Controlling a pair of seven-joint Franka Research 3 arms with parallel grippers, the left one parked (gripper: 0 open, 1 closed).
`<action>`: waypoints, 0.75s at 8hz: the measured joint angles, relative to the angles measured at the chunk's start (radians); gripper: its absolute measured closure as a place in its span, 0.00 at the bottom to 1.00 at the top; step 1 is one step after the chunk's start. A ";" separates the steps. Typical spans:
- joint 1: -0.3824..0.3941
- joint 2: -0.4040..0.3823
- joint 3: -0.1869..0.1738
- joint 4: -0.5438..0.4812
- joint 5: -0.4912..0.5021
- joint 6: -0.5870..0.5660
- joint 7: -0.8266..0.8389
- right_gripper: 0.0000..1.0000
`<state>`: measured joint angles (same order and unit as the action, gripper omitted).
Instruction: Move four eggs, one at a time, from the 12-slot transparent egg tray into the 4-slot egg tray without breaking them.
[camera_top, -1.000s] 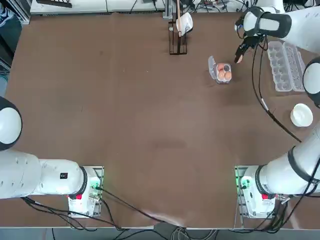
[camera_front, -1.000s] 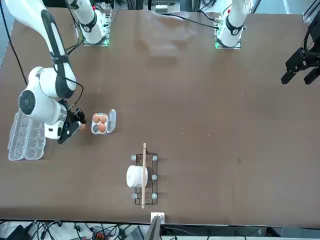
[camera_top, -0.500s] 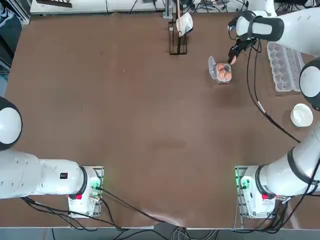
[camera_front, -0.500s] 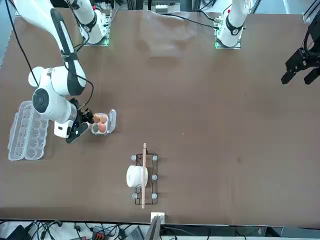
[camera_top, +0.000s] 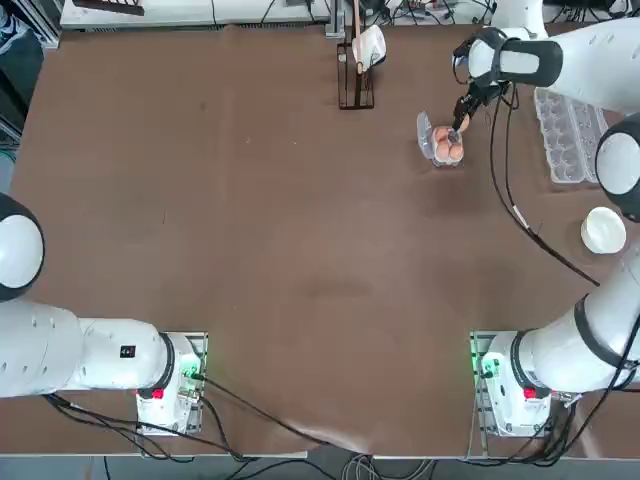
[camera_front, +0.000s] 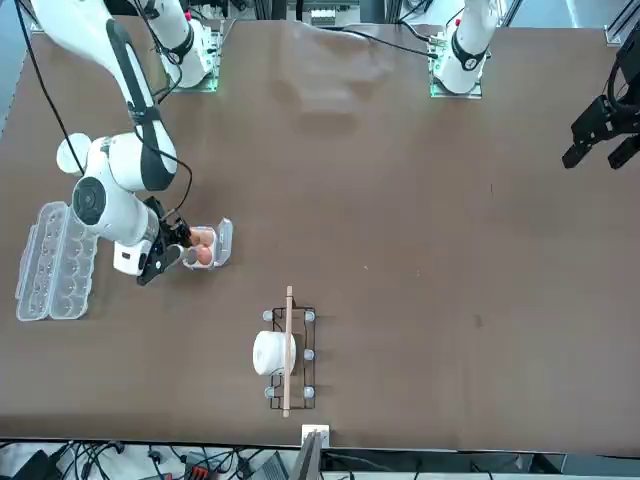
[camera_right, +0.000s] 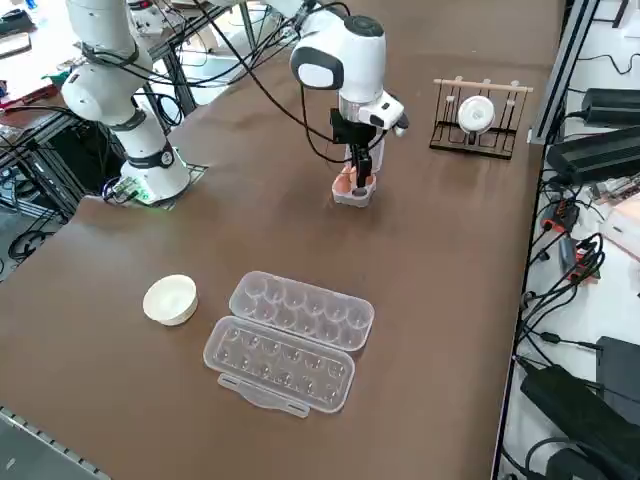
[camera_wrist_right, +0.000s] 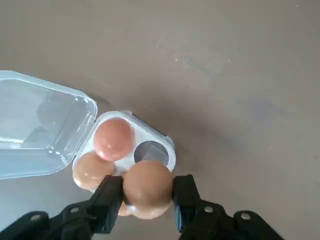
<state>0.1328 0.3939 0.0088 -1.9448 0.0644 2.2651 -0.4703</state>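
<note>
In the right wrist view, the last egg (camera_wrist_right: 148, 189) hangs at lower centre, just beside the one unfilled cup (camera_wrist_right: 151, 152) of the 4-slot egg tray (camera_wrist_right: 170, 153) — the coming move likely turns on that small offset, a short shift and then a gentle lowering. The right end effector (camera_wrist_right: 148, 189) is drawn in around the egg, a finger pressed on either side. Three eggs already sit in the tray — at upper right in the top view — so knocking a neighbour is the risk.

Raised lid (camera_wrist_right: 42, 125) opposite open cup (camera_wrist_right: 151, 152)
</note>
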 joint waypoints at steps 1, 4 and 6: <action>0.001 0.007 0.000 -0.002 0.000 0.007 0.000 0.42; 0.018 0.010 0.000 -0.007 0.000 0.010 0.028 0.42; 0.025 0.010 0.000 -0.008 0.000 0.011 0.033 0.42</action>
<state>0.1579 0.4040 0.0090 -1.9529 0.0644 2.2761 -0.4371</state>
